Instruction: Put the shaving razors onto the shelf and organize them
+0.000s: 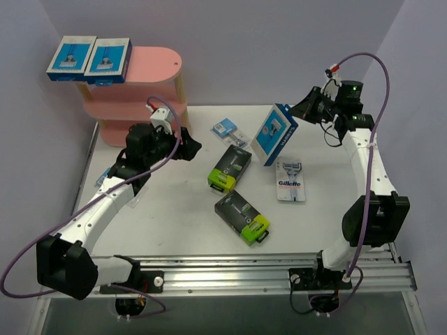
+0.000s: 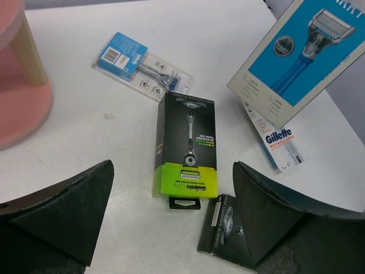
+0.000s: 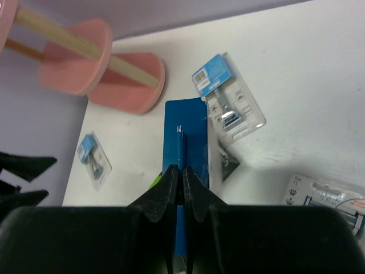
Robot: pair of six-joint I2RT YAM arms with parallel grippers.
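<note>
Right wrist, blue box (image 3: 194, 142) edge-on (face hidden), tool (image 3: 182, 171) covering its end.

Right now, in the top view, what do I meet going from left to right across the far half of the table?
Pink shelf, left claw, small blister pack, blue box, right claw holding it.

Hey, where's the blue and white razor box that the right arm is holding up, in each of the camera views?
Top external: the blue-and-white box is right of centre, tilted, held by the right gripper.
Left wrist: upper right corner, printed face showing, partly cut off.
Right wrist: centre, seen edge-on, pinched between the fingertips.
Shared landmark: the pink shelf, upper left in the top and right wrist views, at the left edge in the left wrist view.
</note>
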